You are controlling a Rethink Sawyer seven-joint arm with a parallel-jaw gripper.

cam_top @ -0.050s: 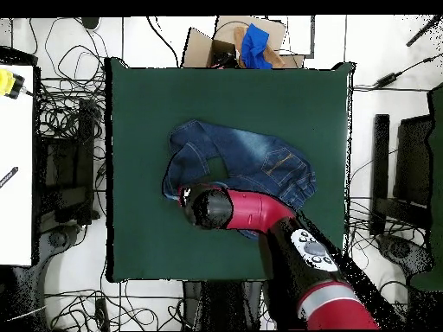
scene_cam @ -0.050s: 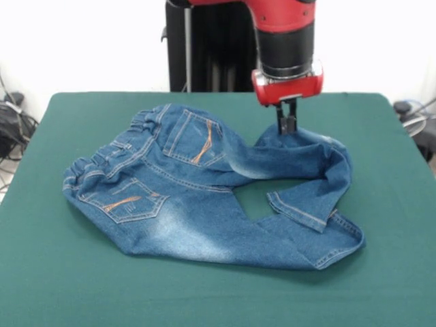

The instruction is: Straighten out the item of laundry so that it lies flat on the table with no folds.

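Jeans [scene_cam @ -0.050s: 197, 204] are lying back side up around the middle of the desk [scene_cam @ -0.050s: 381, 286], well inside all four edges. The gathered waistband is bunching at one end, and both back pockets with orange stitching are facing upward. One leg is stretching out along the desk; the other is doubling back on itself, so its hem is resting on the cloth beside the first leg's hem and a patch of green desk is showing through the loop between them. Pale faded patches are showing on the seat and thighs. The hand [scene_cam @ -0.050s: 287, 127] is coming straight down onto the fold of the doubled leg, its dark fingertips drawn close together and pinching the denim there. In the overhead view the red arm [cam_top @ -0.050s: 260, 212] is covering part of the jeans
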